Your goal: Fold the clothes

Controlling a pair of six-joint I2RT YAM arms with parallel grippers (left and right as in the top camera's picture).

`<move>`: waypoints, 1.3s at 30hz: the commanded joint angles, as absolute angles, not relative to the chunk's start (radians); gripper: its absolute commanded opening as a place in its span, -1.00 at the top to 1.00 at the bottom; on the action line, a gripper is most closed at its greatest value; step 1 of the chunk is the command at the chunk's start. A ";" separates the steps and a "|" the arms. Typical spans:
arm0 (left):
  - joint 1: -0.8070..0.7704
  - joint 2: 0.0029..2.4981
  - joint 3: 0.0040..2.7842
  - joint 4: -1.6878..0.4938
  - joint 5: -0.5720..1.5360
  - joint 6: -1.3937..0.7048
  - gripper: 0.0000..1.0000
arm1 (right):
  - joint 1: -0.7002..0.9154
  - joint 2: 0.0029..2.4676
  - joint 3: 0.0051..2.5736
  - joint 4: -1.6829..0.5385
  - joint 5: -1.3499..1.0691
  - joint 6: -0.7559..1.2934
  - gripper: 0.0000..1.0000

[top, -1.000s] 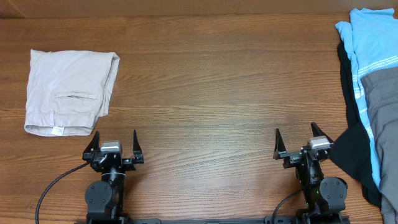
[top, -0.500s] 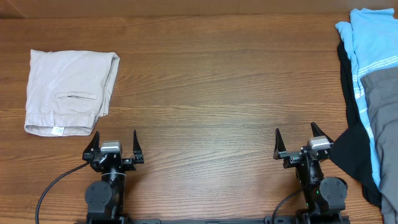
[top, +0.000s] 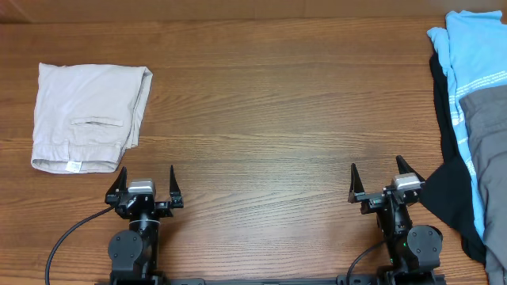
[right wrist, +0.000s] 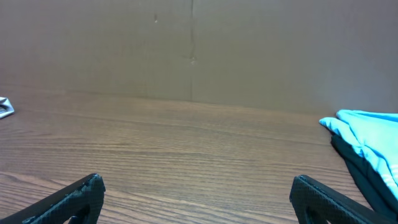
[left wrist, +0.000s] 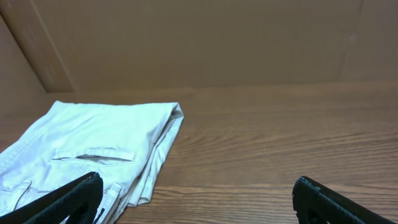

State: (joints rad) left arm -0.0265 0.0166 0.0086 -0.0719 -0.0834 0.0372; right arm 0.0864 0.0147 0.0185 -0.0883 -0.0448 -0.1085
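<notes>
Sitting at the near edge of the desk [top: 261, 119], the left arm [top: 133, 241] is tucked low over its base with its wrist aimed at the far side. The left jaws are spread to their widest, holding nothing and touching no cloth. The right arm [top: 412, 241] sits the same way at the near right, angled a little leftward, and the right jaws are equally wide and empty. A flap of black cloth [top: 444, 198] lies just beside their outer finger. Farther out on the left, the folded pale beige shorts [left wrist: 93, 146] lie flat, apart from the left jaws. The dark grey shorts [top: 489, 119] lie in the heap at the desk's right edge, on top of a light-blue shirt [top: 467, 47], and are partly cut off by the frame.
</notes>
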 commanded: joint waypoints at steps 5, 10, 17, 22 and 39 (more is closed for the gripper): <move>-0.027 0.004 0.005 -0.070 -0.086 0.060 -1.00 | 0.083 0.004 0.008 -0.081 -0.046 -0.112 -1.00; -0.027 0.004 0.005 -0.070 -0.086 0.060 -1.00 | 0.083 0.004 0.008 -0.081 -0.046 -0.112 -1.00; -0.027 0.004 0.005 -0.070 -0.086 0.061 -0.99 | 0.083 0.004 0.008 -0.081 -0.046 -0.112 -1.00; -0.027 0.004 0.005 -0.070 -0.086 0.061 -1.00 | 0.083 0.004 0.008 -0.081 -0.046 -0.110 -1.00; -0.027 0.004 0.005 -0.070 -0.086 0.061 -0.99 | 0.083 0.004 0.148 -0.171 -0.047 0.213 -1.00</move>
